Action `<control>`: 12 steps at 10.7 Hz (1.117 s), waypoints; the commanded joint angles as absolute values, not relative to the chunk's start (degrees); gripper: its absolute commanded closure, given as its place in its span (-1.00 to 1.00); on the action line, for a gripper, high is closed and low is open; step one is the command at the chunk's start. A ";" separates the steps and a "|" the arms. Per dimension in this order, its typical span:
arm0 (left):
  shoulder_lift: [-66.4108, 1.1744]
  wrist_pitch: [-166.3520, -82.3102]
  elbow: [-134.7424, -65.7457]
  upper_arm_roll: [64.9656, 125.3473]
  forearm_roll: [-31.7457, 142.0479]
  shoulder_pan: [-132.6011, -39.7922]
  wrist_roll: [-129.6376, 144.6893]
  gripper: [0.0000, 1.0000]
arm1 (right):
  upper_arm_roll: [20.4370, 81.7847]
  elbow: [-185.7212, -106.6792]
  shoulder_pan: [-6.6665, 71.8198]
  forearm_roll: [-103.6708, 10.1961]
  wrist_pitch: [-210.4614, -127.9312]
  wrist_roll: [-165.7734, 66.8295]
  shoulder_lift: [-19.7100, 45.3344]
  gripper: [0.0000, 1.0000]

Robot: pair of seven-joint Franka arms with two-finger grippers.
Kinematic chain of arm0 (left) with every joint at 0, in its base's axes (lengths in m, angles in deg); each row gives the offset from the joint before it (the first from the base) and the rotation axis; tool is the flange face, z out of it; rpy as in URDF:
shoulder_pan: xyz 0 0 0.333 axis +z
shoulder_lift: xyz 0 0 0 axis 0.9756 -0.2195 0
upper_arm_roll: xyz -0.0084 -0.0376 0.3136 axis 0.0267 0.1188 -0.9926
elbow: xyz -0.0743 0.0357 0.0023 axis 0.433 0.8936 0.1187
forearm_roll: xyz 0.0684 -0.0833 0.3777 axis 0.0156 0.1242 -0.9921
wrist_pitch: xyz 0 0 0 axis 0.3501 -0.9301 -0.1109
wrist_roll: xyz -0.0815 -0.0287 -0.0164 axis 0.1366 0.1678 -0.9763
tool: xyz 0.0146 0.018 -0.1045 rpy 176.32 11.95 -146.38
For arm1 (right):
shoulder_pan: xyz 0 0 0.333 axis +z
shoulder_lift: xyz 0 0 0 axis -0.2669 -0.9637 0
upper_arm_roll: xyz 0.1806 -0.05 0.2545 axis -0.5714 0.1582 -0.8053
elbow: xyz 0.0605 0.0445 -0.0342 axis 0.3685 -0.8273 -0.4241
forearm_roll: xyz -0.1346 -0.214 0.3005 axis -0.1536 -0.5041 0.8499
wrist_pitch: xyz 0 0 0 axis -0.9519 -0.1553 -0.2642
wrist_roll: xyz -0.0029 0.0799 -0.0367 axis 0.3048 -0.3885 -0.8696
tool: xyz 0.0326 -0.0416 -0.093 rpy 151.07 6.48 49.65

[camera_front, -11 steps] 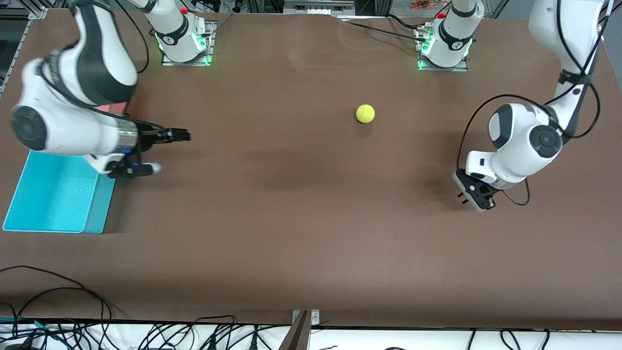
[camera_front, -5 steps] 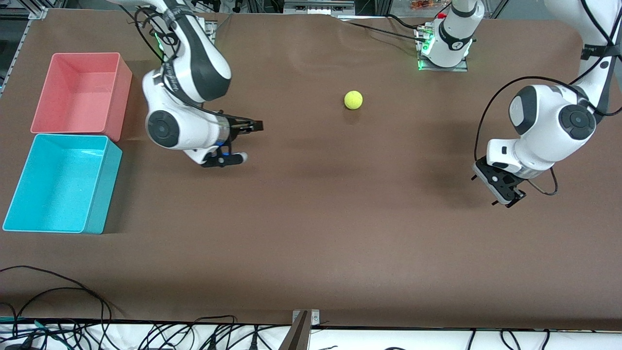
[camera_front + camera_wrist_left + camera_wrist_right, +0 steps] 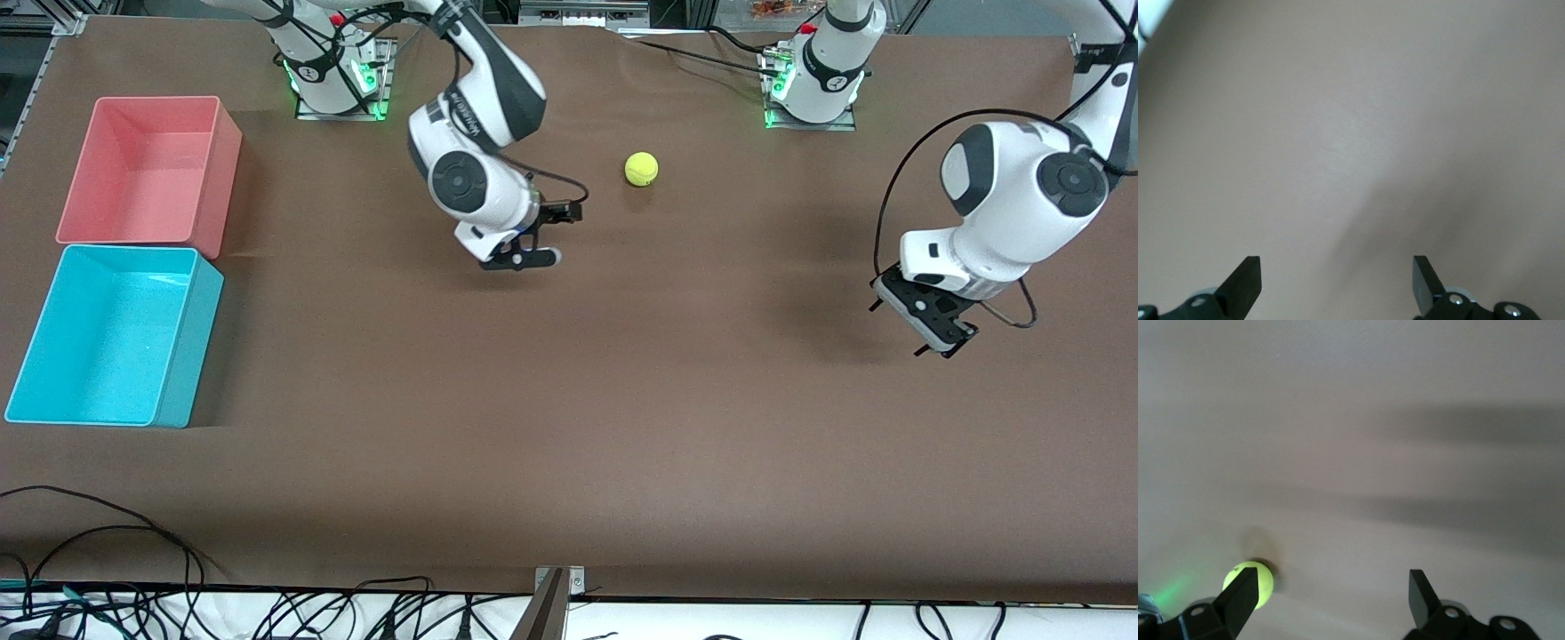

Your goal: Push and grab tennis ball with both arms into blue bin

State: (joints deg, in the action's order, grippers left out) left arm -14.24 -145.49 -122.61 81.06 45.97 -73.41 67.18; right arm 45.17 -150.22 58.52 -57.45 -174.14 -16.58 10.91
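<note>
The tennis ball (image 3: 641,169) sits loose on the bare desk (image 3: 569,400) near the robots' bases, and the right gripper (image 3: 553,235) is plainly the closer one, the ball lying just off its jaws at about one o'clock as I look across. Those jaws stand wide apart and empty, the ball (image 3: 1249,583) peeking beside one fingertip. The left gripper (image 3: 925,322) waits well apart toward its own end, jaws spread and empty too, while the blue bin (image 3: 191,347) lies out at eight o'clock from the ball.

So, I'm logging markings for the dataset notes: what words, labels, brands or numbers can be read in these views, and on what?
Right arm: light lettering on the dark band above the wrist, too small and tilted to read.
Right arm's base and left arm's base: a small round dark mark on each, unreadable.
Tennis ball, blue bin, pink-red bin: no text visible.
Both wrist views: no text.
</note>
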 commanded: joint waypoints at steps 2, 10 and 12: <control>-4.37 -144.89 -127.79 80.79 44.40 -70.30 66.45 -1.00 | 45.84 -150.45 65.38 -56.16 -180.03 -8.16 11.40 -1.00; 1.88 -142.43 -130.43 80.79 44.49 -60.73 66.10 -1.00 | 46.10 -146.24 83.32 -57.22 -194.62 9.34 4.13 -1.00; 1.88 -142.43 -130.17 80.79 44.49 -60.36 65.83 -1.00 | 46.28 -145.79 83.94 -57.22 -195.26 9.09 3.32 -0.97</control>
State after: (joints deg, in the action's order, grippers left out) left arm 0.33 -142.73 -129.14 80.36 45.96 -61.14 67.17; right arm 45.25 -148.80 82.94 -57.16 -194.64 8.34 5.94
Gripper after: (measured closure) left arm 0.000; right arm 0.004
